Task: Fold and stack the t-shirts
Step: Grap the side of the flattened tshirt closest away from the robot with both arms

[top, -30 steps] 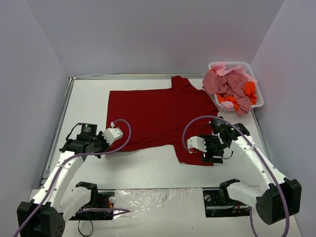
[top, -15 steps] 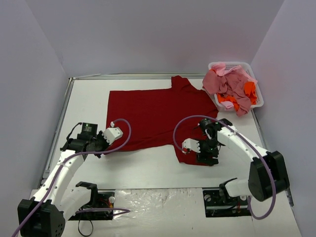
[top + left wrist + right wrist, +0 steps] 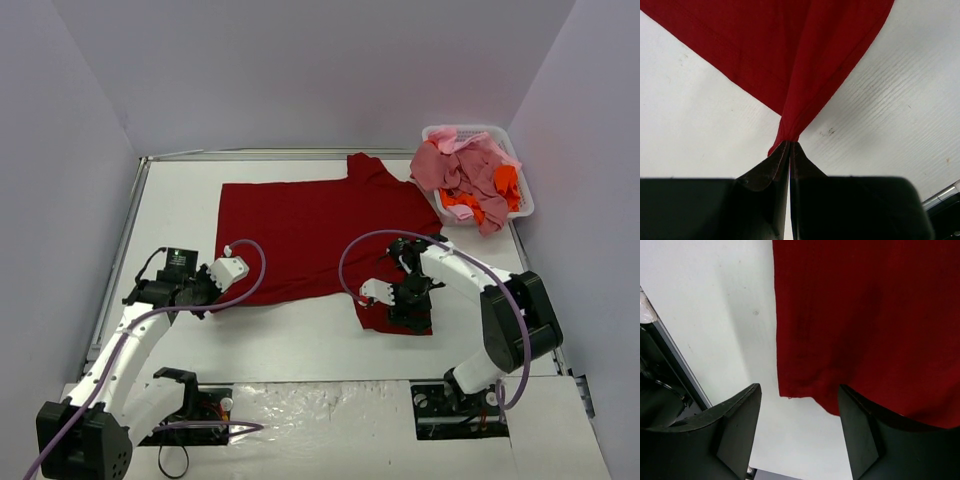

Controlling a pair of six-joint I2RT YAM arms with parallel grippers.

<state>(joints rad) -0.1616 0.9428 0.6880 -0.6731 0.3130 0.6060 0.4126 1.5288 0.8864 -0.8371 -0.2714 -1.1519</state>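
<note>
One dark red t-shirt (image 3: 320,225): you had it spread flat across the middle of the tabletop (image 3: 180,200). One sleeve reached toward the far edge beside the basket (image 3: 500,130), and the other lay toward the near right.
Its near-left corner: you had this lifted off the surface, with the cloth drawn into a tight gathered ridge that narrowed to a point.
Your left pincer (image 3: 789,146): it was clamped on that corner. In your left wrist view the two fingers met with only a sliver of red cloth between them.
Its near-right sleeve: the hem edge and corner lay flat on the white surface, as your right wrist view showed.
Your right pincer (image 3: 799,390): the jaws stood well apart over that hem corner, one finger above bare tabletop and the other above red cloth. Nothing was gripped between them. You could not tell from these views whether the tips touched the surface.
Heap of other t-shirts (image 3: 465,175): these were pink, salmon and bright orange, crumpled together in the basket and spilling over its left rim.
White basket: it was plastic and sat at the far right corner of the tabletop, just beside the red shirt's far sleeve.
</note>
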